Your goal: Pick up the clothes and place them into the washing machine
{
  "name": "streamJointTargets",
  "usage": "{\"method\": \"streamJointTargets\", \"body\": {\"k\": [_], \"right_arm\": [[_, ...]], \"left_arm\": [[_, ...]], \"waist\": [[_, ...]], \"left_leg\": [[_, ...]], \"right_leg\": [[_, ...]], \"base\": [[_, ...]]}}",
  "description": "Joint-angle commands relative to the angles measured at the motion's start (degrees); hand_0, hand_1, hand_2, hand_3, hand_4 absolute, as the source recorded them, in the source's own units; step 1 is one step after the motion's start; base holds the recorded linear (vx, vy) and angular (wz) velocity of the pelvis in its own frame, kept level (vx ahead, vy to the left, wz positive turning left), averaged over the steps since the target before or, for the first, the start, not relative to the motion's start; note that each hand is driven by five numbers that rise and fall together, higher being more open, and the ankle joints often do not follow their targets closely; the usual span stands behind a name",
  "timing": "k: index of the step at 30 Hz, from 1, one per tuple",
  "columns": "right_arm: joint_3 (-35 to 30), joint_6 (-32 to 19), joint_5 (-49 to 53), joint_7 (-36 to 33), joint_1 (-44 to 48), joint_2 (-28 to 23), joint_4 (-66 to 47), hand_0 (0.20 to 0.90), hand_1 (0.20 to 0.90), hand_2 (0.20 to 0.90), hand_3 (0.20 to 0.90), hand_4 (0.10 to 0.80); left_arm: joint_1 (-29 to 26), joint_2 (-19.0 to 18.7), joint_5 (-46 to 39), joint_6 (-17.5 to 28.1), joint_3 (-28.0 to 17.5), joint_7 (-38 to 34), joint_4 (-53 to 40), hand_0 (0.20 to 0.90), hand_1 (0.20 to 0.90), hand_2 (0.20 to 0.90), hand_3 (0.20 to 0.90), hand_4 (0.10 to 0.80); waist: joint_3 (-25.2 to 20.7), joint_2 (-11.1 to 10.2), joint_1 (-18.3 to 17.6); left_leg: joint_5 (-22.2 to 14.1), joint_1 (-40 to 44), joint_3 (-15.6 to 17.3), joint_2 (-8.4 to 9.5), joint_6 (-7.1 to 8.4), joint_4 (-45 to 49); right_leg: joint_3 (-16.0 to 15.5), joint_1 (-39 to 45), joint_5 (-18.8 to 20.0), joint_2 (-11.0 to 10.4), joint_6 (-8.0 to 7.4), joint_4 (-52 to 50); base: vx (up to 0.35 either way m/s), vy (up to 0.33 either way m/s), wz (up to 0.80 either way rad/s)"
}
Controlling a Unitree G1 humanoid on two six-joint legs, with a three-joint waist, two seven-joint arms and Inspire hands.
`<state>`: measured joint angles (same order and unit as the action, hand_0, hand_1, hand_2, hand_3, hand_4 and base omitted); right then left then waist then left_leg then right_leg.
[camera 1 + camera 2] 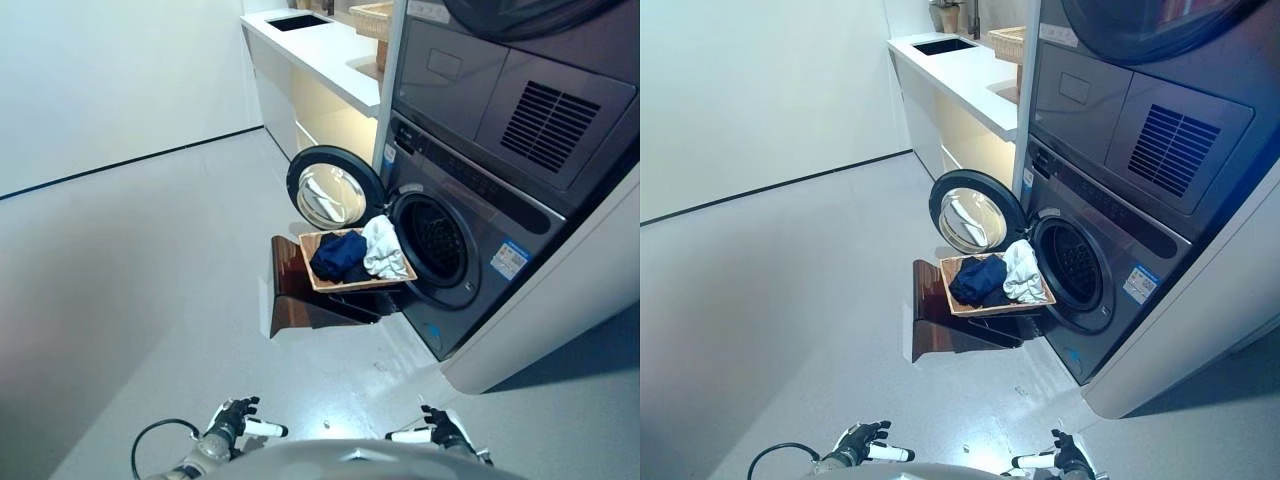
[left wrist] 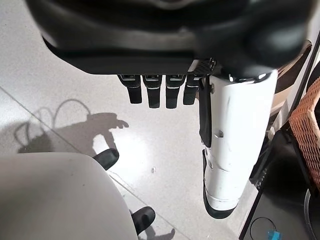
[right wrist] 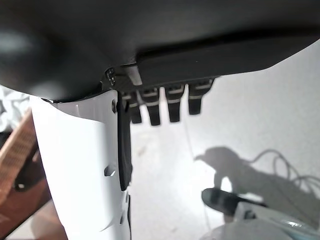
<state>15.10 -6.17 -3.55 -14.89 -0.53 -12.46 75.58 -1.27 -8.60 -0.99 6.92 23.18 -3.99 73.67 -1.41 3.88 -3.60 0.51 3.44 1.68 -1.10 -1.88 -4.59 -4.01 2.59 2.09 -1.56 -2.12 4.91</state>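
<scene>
A shallow wicker basket (image 1: 316,278) rests on a low dark brown box (image 1: 295,300) in front of the washing machine (image 1: 470,250). It holds a dark blue garment (image 1: 338,254) and a white garment (image 1: 382,247). The machine's round door (image 1: 332,188) stands open to the left of the drum opening (image 1: 433,240). My left hand (image 1: 232,418) and right hand (image 1: 440,428) hang low near my body, far from the basket. Both are open and empty, with straight fingers (image 2: 150,90) and white-covered thumbs (image 3: 85,165).
A white counter (image 1: 320,50) with a dark sink and a wicker basket (image 1: 372,18) runs behind the machine. A dryer (image 1: 520,90) is stacked above the washer. Grey floor (image 1: 130,280) spreads wide to the left.
</scene>
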Motion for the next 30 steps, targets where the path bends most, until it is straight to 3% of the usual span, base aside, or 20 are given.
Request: {"method": "streamJointTargets", "body": {"k": [1, 30], "right_arm": [[-1.34, -1.71, 0.98, -1.23, 3.78, -0.59, 1.48, 0.9, 0.9, 0.9, 0.9, 0.8], [-0.44, -1.07, 0.61, -0.01, 3.91, -0.07, 0.89, 0.9, 0.9, 0.9, 0.9, 0.8]], "left_arm": [[-2.98, 0.24, -0.58, 3.53, -1.64, -0.33, 1.33, 0.9, 0.9, 0.9, 0.9, 0.8], [-3.66, 0.09, 2.98, 2.17, -0.3, -0.71, 3.39, 0.9, 0.9, 0.9, 0.9, 0.8]], "waist": [[-0.37, -4.27, 1.52], [-0.44, -4.67, 1.14]], "left_leg": [[-3.88, 0.63, -0.2, 2.13, 2.72, -0.41], [-4.59, 0.88, 0.66, 2.34, 2.17, -0.41]], "right_leg": [[0.22, 0.68, -0.14, -2.67, -3.14, 0.09], [1.27, 0.42, -0.13, -2.76, -3.38, 0.01]], "base": [[0.0, 0.0, 0.0], [0.0, 0.0, 0.0]]}}
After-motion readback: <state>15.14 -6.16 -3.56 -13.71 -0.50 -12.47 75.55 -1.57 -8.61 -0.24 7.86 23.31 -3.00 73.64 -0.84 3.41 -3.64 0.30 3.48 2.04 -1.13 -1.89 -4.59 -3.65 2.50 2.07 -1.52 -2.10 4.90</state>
